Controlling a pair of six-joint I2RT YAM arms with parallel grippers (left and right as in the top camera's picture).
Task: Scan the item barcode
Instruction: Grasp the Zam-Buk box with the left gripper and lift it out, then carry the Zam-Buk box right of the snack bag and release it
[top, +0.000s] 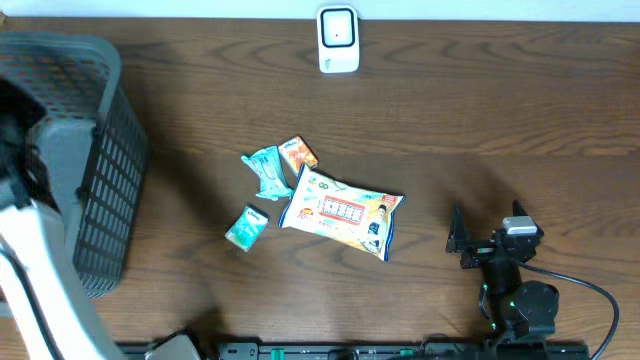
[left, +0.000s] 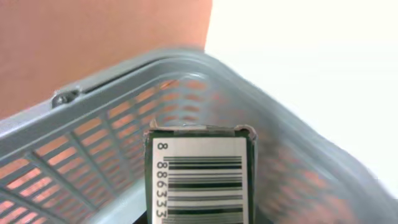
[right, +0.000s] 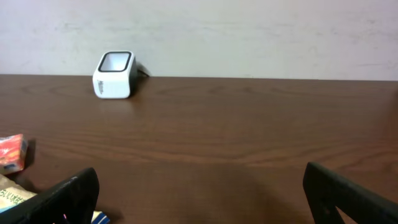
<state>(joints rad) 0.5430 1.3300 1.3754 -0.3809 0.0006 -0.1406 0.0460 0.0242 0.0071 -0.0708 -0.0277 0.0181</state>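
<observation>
- The thing to scan was a small box (left: 199, 134) with dark green edges. It stood upright at the bottom middle of the left wrist view. Its white barcode label (left: 204, 180) faced that camera.
- Right behind the box we saw the holey wall of a grey basket (left: 93, 124). In the overhead view the basket (top: 100, 160) filled the left side. The box was hidden there, so we could not tell if it was inside the basket or just above it.
- The left gripper's fingers were pinching the box.
- The right gripper (top: 457, 240) sat at the lower right of the overhead view. Its fingers (right: 68, 193) were spread wide, with nothing between them.
- The white scanner (top: 338, 40) stood at the top middle of the table (top: 520, 110), well apart from the basket.
- A big snack pouch (top: 342, 210) and some little packets lay in the middle of the table.
- We thought the box looked light and stiff, like thin card. A hard squeeze could dent it.
- We thought the best place to hold it was by its two narrow sides, low down. That would keep fingers off the label, so the scanner could see all the stripes.
</observation>
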